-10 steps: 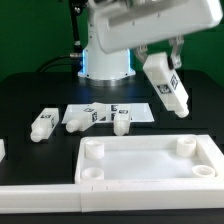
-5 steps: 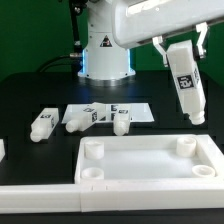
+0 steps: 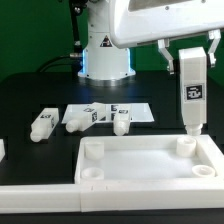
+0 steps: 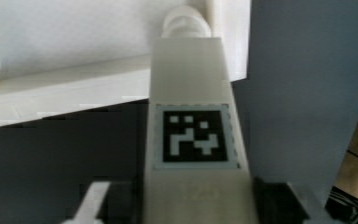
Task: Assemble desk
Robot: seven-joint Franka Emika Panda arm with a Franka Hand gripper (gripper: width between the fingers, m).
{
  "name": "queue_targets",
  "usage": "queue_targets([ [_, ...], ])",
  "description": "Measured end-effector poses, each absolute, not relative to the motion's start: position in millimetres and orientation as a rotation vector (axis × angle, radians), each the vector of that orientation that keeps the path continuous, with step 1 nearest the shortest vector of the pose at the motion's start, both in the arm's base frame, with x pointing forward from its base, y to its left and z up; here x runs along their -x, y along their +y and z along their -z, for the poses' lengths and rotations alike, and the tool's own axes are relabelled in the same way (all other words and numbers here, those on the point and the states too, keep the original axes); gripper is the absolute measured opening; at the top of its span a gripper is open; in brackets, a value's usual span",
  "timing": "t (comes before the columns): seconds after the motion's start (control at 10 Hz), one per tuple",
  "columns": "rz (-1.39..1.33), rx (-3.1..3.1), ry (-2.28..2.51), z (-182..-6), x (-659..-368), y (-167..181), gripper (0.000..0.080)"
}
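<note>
Tilted before, the leg now hangs straight over a tabletop socket near the counter's front edge. Jaws squeeze its light, stiff top.

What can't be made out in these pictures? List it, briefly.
- Exterior view: how far above the corner socket the held leg hangs.
- Exterior view: the white part, cut off by that view's left edge.
- Wrist view: the leg's far end, blurred.
</note>
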State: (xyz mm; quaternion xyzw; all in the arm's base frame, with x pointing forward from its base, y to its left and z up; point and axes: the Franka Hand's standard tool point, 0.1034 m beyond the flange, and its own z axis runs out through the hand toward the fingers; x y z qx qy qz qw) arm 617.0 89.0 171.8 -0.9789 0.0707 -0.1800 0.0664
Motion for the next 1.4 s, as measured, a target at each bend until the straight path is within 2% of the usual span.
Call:
queue_targets([
  [0.2, 0.547, 2.962, 0.185, -169.3, -617, 90, 0.0285],
  [0.4, 0.578, 3.044, -0.087, -157.5, -620, 101, 0.0285],
  [0.9, 0.659, 3.035, -0.176, -152.7, -628, 103, 0.0285],
  [1.2, 0.740, 3.003, -0.165, -133.4, -634, 112, 0.0285],
  [1.4, 0.743, 3.002, -0.169, -128.1, -632, 113, 0.0285],
])
